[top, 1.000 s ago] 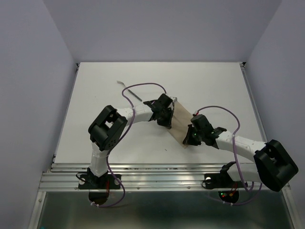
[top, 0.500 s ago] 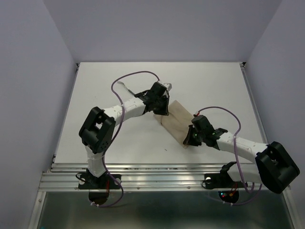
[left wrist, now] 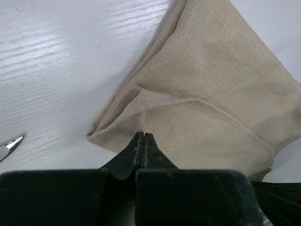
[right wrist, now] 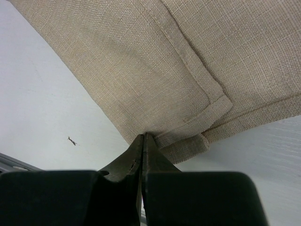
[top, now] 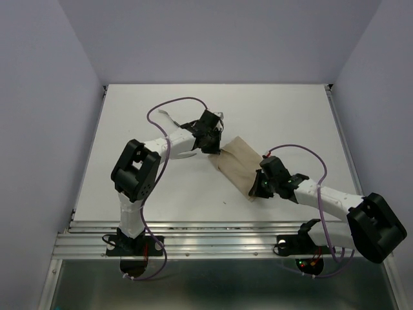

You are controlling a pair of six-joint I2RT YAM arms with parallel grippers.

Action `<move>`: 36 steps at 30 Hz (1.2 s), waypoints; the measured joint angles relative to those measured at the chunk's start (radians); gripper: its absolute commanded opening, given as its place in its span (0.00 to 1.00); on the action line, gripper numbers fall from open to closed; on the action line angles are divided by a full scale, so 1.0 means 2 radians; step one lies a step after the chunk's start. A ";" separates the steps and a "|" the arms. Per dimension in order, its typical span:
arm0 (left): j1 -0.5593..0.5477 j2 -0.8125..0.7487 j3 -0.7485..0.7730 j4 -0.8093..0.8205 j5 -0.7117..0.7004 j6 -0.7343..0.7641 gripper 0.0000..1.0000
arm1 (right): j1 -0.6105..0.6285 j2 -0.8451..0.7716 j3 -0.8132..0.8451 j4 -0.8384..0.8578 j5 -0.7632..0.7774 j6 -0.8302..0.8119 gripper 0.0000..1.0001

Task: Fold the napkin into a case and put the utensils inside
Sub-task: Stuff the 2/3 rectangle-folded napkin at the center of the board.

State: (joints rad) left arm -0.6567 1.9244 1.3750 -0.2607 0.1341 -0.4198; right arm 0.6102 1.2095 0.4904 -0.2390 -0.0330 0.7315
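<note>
**Left arm drew its end of the cloth out toward the far left**

Since a second earlier, the left arm [top: 169, 143] had swung away from the middle of the tabletop [top: 290, 116] toward the far left. The napkin [top: 237, 163] had spread with it, and now showed as a wider tan oblong lying diagonally between the two arms. The right arm [top: 322, 196] had barely shifted.

The left jaws were pressed together on the far-left end of the napkin. In the left wrist view their tips met just inside the cloth's edge, and a crease ran up from them across the layered folds of the napkin [left wrist: 211, 94]. The right jaws were likewise together, pinching the near corner. In the right wrist view their tips met at the edge of the napkin [right wrist: 141, 61], right beside a stitched hem corner with a lower layer poking out under it.

The cloth lay flat on the white tabletop, folded over itself but open, not closed into a pouch. Two utensils [top: 166, 114] lay on the tabletop by the left arm, one beyond it and one on its near side, clear of the cloth; the pointed tip [left wrist: 11, 142] of one showed at the left edge of the left wrist view. A purple cable [top: 174, 102] looped above the left arm.
</note>
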 measured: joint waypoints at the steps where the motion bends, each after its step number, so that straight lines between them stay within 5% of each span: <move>1: 0.001 0.001 0.001 0.001 0.000 -0.001 0.00 | 0.000 0.000 0.000 0.000 0.000 0.000 0.01; 18: 0.009 0.084 0.059 0.014 0.015 -0.004 0.00 | 0.000 -0.004 -0.007 0.007 -0.003 0.002 0.01; 36: 0.008 0.044 0.001 0.034 0.024 0.000 0.00 | 0.023 -0.054 -0.039 -0.007 -0.043 0.031 0.04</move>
State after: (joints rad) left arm -0.6399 2.0125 1.3766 -0.1928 0.1825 -0.4206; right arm 0.6563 1.1019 0.4133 -0.2531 -0.1184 0.7940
